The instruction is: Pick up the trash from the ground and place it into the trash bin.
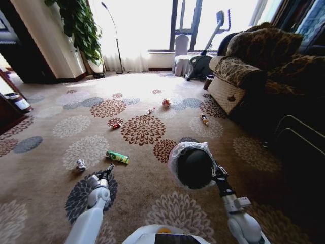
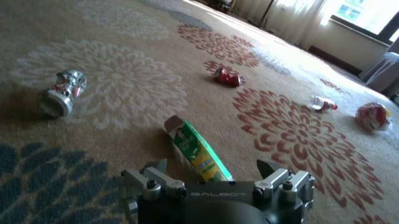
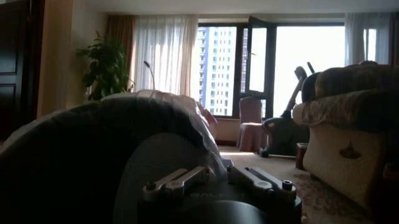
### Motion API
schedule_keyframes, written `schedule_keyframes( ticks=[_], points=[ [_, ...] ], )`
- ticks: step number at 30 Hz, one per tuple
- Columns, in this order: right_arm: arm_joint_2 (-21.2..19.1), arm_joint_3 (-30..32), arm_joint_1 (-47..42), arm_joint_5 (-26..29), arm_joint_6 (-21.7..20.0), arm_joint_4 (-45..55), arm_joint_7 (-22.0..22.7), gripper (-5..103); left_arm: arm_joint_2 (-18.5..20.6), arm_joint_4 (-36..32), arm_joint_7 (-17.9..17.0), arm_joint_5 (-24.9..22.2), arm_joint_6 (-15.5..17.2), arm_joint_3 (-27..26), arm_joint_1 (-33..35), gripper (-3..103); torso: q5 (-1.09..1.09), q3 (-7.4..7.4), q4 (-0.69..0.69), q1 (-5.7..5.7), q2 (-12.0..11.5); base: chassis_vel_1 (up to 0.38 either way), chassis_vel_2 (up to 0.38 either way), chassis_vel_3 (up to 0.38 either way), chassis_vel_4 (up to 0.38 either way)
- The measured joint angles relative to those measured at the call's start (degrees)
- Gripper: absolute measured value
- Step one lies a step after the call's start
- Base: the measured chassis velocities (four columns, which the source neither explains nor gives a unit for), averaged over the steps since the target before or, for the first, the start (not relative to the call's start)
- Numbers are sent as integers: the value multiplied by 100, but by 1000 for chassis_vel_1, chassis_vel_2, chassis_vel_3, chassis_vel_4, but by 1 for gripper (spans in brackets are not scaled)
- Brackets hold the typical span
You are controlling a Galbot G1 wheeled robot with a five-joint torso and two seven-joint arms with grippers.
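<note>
The trash lies scattered on the patterned carpet. A green packet (image 1: 118,157) (image 2: 196,151) lies just ahead of my left gripper (image 1: 106,172) (image 2: 212,168), which is open with its fingers on either side of the packet's near end. A silver can (image 1: 80,164) (image 2: 62,91) lies to the packet's left. Farther off are a red crushed piece (image 1: 116,125) (image 2: 227,77), a small bottle (image 1: 150,110) (image 2: 323,103), a red-white wad (image 1: 166,103) (image 2: 373,115) and another bottle (image 1: 204,120). My right gripper (image 1: 218,175) (image 3: 218,175) is shut on the rim of the trash bin (image 1: 193,165) (image 3: 93,154), holding it up off the carpet.
A patterned sofa (image 1: 264,66) fills the right side, with a dark pot (image 1: 208,81) at its far corner. An exercise machine (image 1: 203,63) and a white chair (image 1: 181,56) stand by the window. A tall plant (image 1: 81,25) is at the far left. Open carpet lies between.
</note>
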Motion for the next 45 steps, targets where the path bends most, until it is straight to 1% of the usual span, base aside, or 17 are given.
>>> schedule_keyframes(
  ticks=[6, 8, 11, 14, 16, 18, 20, 22, 23, 26, 29, 31, 36, 37, 39, 44, 45],
  points=[
    [-59, 23, -10, 65, 0, 14, 1, 0, -104, 244, -50, -153, 117, 76, -175, 96, -1, 0, -2, 0, 0, -185, 172, 174, -176],
    [-78, 24, 1, 95, 12, 24, 1, 0, -134, 409, -137, -204, 251, 76, -241, 101, 0, 2, 0, 3, 0, -214, 223, 214, -220],
    [-95, 25, 10, 133, 19, 26, 1, 0, -133, 611, -169, -351, 330, 69, -315, 98, -3, 3, 1, 5, -1, -172, 187, 192, -150],
    [-116, 27, 26, 147, 45, -11, 2, 0, -89, 852, -213, -814, 602, 10, -525, 97, 0, 3, 3, 5, -2, -81, 95, 49, -65],
    [-116, 27, 28, 147, 45, -24, 1, 0, -72, 965, -222, -907, 658, 10, -625, 97, 1, 2, 2, 4, -2, 0, 0, 0, 0],
    [-125, 30, 29, 148, 44, -35, 1, 0, 11, 1446, -267, -1246, 888, 31, -1059, 97, 0, -1, -2, -1, -1, 50, -46, -60, 46],
    [-128, 32, 29, 147, 43, -35, 1, 0, 21, 1511, -271, -1290, 931, 31, -1116, 97, 0, -1, -2, -1, -1, 53, -64, -46, 51],
    [-162, 73, 23, 157, 23, -37, 0, 0, 75, 1982, -258, -1314, 1050, 71, -1423, 97, 1, -1, -3, -1, -2, 0, 0, 0, 0],
    [-162, 73, 23, 157, 23, -37, 0, 0, 75, 1982, -258, -1314, 1050, 71, -1423, 97, 1, -1, -3, -1, -2, 0, 0, 0, 0],
    [-207, 127, 14, 213, 8, -67, 1, 0, 103, 2370, -121, -1275, 1144, 152, -1655, 97, -1, 1, 2, 1, -2, 0, 0, 0, 0],
    [-211, 129, 23, 228, -1, -85, 0, 0, 94, 2635, -54, -1253, 1094, 210, -1807, 97, 2, 0, 1, 1, -1, 0, 0, 0, 0],
    [-208, 116, 40, 238, -13, -96, 1, 0, 52, 3041, 73, -1102, 834, 308, -1989, 98, -4, 1, -1, 1, -2, 0, 0, 0, 0],
    [-215, 82, 80, 250, -21, -133, 0, 0, 20, 3265, 194, -1191, 818, 321, -2123, 98, 1, 1, 0, 1, -1, 0, 0, 0, 0],
    [-228, 73, 100, 260, -21, -154, 0, 0, 5, 3344, 204, -1241, 819, 302, -2170, 101, 0, 1, 1, 1, -1, 0, 0, 0, 0],
    [-262, 56, 132, 312, -25, -200, 1, 0, -34, 3552, 352, -1266, 697, 270, -2285, 98, 0, 1, 0, 1, 0, 0, 0, 0, 0],
    [-289, 41, 139, 363, -30, -229, 1, 0, -86, 3717, 460, -1291, 652, 246, -2403, 94, 0, 1, 0, 1, 0, 0, 0, 0, 0],
    [-298, 37, 143, 378, -31, -232, 1, 0, -101, 3803, 504, -1310, 637, 227, -2472, 87, 0, 1, 0, 1, 0, 0, 0, 0, 0]
  ],
)
